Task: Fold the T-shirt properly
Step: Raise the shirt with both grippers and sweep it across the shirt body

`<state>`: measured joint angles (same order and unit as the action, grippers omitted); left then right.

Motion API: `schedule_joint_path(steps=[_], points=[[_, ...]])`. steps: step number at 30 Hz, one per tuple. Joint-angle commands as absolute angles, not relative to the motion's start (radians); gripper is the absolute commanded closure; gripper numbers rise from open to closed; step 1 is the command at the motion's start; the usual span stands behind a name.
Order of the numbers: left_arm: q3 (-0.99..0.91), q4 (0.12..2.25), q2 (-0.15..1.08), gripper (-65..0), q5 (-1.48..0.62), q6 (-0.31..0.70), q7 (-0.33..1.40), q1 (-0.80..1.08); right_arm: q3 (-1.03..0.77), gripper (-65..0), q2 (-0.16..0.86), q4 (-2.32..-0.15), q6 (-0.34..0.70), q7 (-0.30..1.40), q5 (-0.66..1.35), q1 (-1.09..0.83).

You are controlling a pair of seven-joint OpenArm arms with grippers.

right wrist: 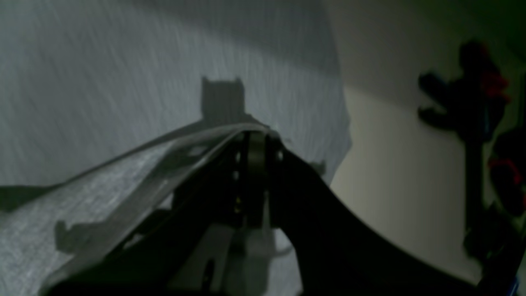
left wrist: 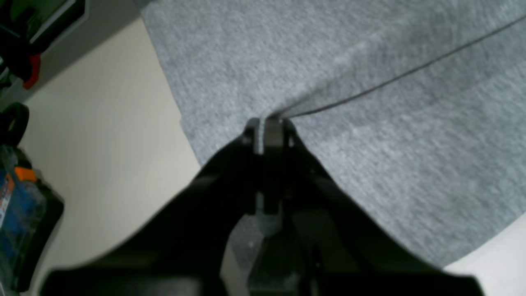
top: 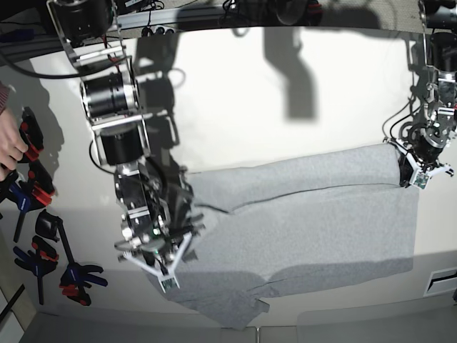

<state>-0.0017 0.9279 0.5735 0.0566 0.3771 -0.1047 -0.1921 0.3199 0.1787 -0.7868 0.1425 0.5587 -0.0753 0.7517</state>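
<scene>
The light grey T-shirt [top: 307, 229] lies spread across the middle of the white table [top: 285, 107], plain side up, with a long fold line running along its upper part. At the shirt's right end, my left gripper [top: 416, 182] is shut on a pinch of the cloth. The left wrist view shows the fabric [left wrist: 370, 123] creasing away from the left gripper's closed tips [left wrist: 269, 125]. My right gripper [top: 168, 284] is shut on the shirt's lower left part. In the right wrist view a lifted band of cloth [right wrist: 102, 82] runs into the right gripper's tips [right wrist: 254, 137].
Several red-and-black clamps [top: 36, 264] lie along the table's left side, also seen as dark clamps [right wrist: 472, 102] in the right wrist view. A person's hand [top: 8, 146] is at the far left edge. A blue and orange pack [left wrist: 16, 205] sits beside the table.
</scene>
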Motion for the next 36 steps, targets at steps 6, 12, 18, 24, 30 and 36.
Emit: schedule_joint_path(steps=[6,12,18,24,30,36], points=[[-0.012,0.941,0.596,0.0,0.044,0.367,-0.128,-0.216,0.316,0.0,0.116,-0.753,0.141,0.500,-0.107,0.823],[-0.012,0.941,0.596,0.0,0.044,0.366,-0.129,-0.216,0.316,0.0,0.072,-0.655,0.133,0.440,-0.167,0.823],[-0.012,0.941,0.596,0.0,0.044,0.366,-0.140,-0.216,0.315,0.0,0.069,-0.641,0.049,0.424,-0.179,0.827],[-0.012,0.941,0.596,0.0,0.045,0.366,-0.158,-0.216,0.315,0.0,0.069,-0.641,0.045,0.398,-0.184,0.831],[-0.012,0.941,0.596,-18.5,0.045,0.363,-0.150,-0.217,0.315,-30.6,0.069,-0.641,0.044,0.312,-0.237,0.831],[-0.012,0.941,0.597,-26.3,0.045,0.301,-0.150,-0.217,0.315,-31.6,0.069,-0.641,0.044,0.345,-0.232,0.831]])
